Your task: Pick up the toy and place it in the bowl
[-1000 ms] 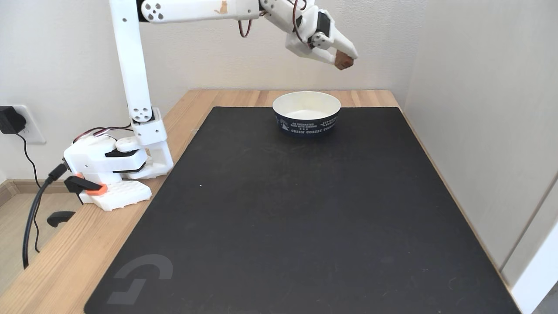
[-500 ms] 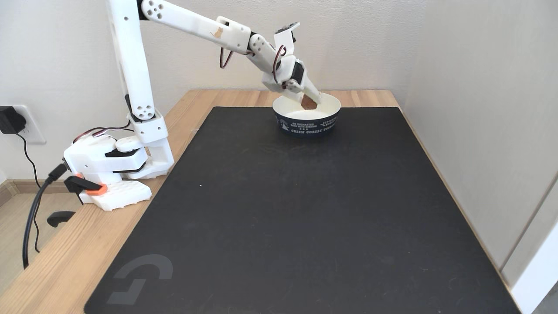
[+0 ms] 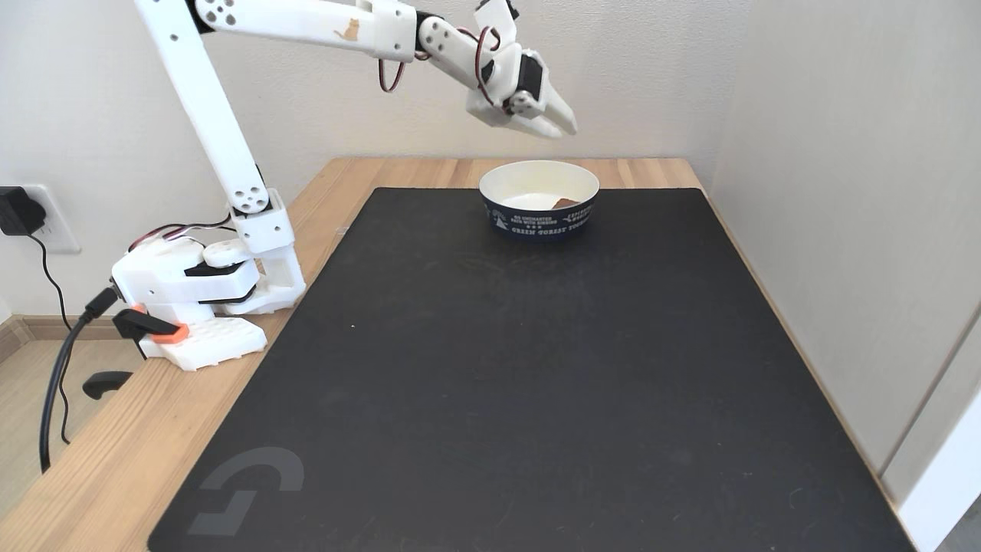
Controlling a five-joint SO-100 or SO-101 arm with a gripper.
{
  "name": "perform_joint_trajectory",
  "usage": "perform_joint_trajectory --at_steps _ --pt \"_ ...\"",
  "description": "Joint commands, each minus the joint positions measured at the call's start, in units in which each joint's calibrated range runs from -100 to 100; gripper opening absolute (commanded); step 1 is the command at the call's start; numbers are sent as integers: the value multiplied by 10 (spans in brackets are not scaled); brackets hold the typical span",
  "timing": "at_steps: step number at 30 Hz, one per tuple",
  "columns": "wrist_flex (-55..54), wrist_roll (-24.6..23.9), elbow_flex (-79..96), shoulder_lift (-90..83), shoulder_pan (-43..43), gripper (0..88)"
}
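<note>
I've let go: the toy [image 3: 566, 202] now lies inside the bowl [image 3: 539, 172] while my gripper [image 3: 562, 128], empty with jaws slightly parted, has risen above it, so the placement looks done

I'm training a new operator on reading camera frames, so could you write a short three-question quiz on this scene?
1. True or false: the toy lies inside the bowl.
2. Multiple choice: where is the tool in the fixed view? A) resting on the black mat; B) in the air above the bowl, holding nothing; C) down inside the bowl.
3. Fill in the missing word: the bowl stands near the mat's ____ edge, the one closest to the wall.

Key:
1. True; a brown patch shows just over the bowl's near rim.
2. B.
3. Far.
</note>
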Motion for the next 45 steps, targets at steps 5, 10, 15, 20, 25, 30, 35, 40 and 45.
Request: perform_joint_trajectory --at_steps 5,10,15,20,25,30,35,40,45 --pt "-10 156 270 -333 208 26" --pt "-13 253 534 -551 334 29" --pt "7 274 709 -747 356 30" --pt "147 275 792 -903 354 26" --pt "240 275 789 -948 357 29" --pt "299 347 787 -948 351 30" --pt "298 348 785 -948 351 25" --pt "298 348 785 -948 351 25" --pt "298 348 785 -947 351 25"
